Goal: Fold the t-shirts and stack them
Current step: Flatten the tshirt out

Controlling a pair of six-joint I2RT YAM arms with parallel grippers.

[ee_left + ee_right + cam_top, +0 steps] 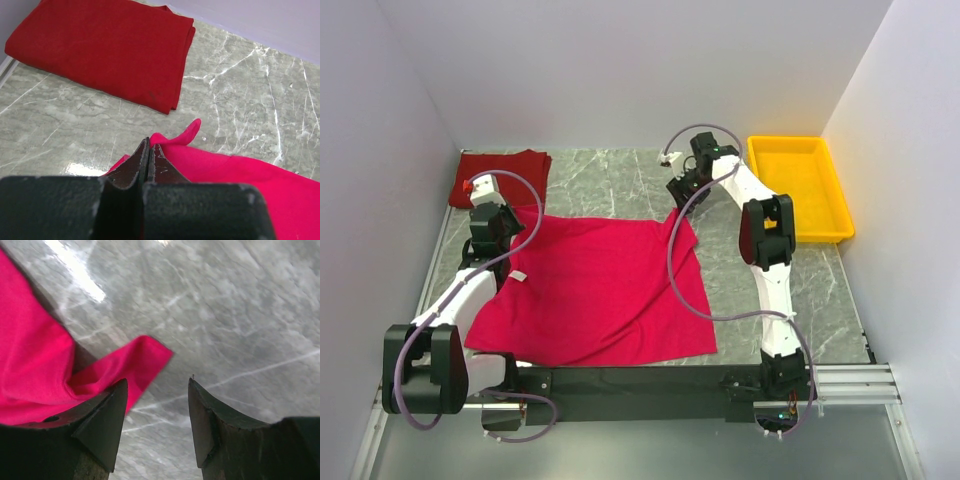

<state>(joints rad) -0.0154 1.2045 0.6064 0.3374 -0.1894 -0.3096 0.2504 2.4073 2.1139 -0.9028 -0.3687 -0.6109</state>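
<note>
The bright crimson t-shirt (pixel 605 290) lies spread as a rough square mid-table, with a small white label (pixel 518 276) near its left edge. A darker red t-shirt (pixel 500 175) (pixel 105 50) rests folded at the far left corner. My left gripper (pixel 500 228) (pixel 149 143) is shut at the crimson shirt's (pixel 235 175) far-left corner; cloth shows on both sides of the tips and a flap curls up beside them. My right gripper (pixel 680 190) (pixel 157 385) hangs open just over the far-right corner of the crimson shirt (pixel 45 375). Crimson cloth and marble show between its fingers.
A yellow plastic tray (pixel 837 195) stands at the far right, beside the right arm. White walls close in on the left, back and right. Bare grey marble (pixel 610 180) shows behind the crimson shirt. A black rail (pixel 640 380) runs along the near edge.
</note>
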